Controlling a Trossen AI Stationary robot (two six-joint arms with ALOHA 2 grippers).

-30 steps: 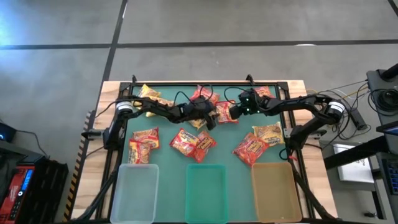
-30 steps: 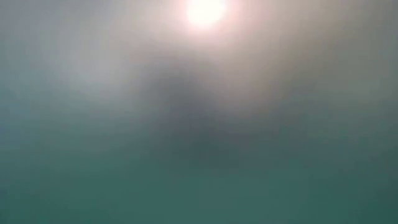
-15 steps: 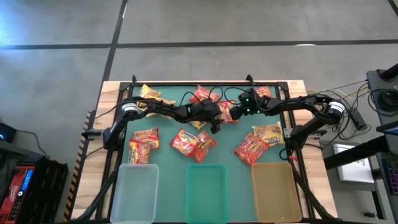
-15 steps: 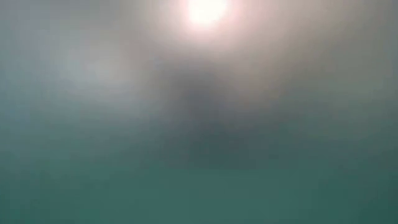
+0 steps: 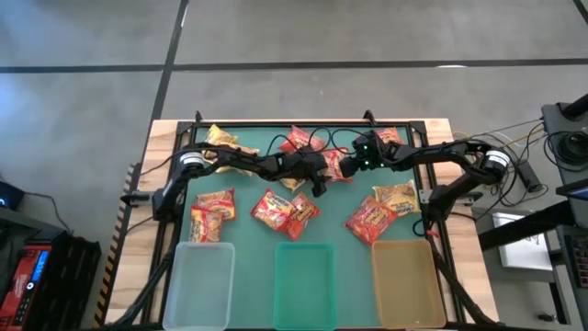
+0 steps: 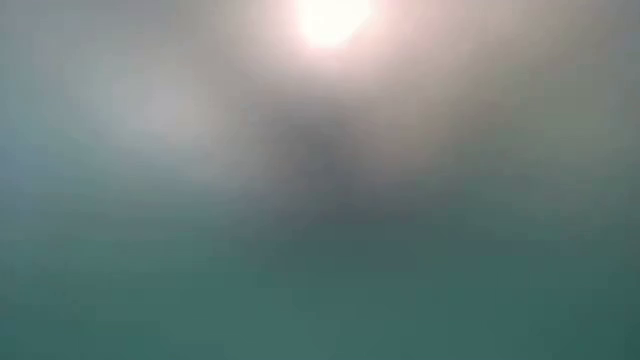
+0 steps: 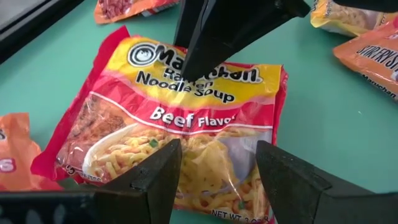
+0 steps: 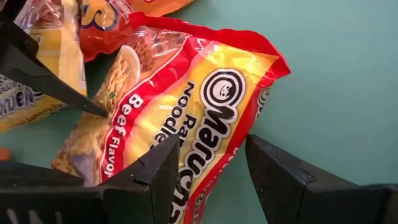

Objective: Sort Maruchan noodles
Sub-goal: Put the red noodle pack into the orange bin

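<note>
A red and yellow beef-flavour Maruchan packet (image 5: pixel 334 168) lies flat on the green mat at the table's middle, toward the far side. My left gripper (image 7: pixel 217 180) is open above the packet's noodle-bowl end (image 7: pixel 205 158), coming from the table's left. My right gripper (image 8: pixel 214 171) is open above its logo end (image 8: pixel 214 118), coming from the right. Other red, orange and yellow packets lie scattered on the mat (image 5: pixel 271 210) (image 5: pixel 370 221) (image 5: pixel 220 140). The low view is a blur and shows nothing of them. My left gripper points slanting down at the packet's bowl end, both fingers over its face; whether it touches the wrapper, I cannot tell. My right gripper's fingertip (image 7: pixel 189 71) reaches the packet's face at the logo (image 7: pixel 146 55); whether it presses there, I cannot tell. The packet lies flat.
Three shallow trays stand along the near edge: clear (image 5: pixel 199 285), green (image 5: pixel 304 287), tan (image 5: pixel 408 287). Packets lie near the far rail (image 5: pixel 299 140) (image 5: pixel 386 136), at the left (image 5: pixel 211 211) and right (image 5: pixel 397 196). A black frame borders the mat (image 5: pixel 276 123).
My left gripper has moved down a little, closing in on the beef-flavour packet. My right gripper has stayed at the packet's other end.
</note>
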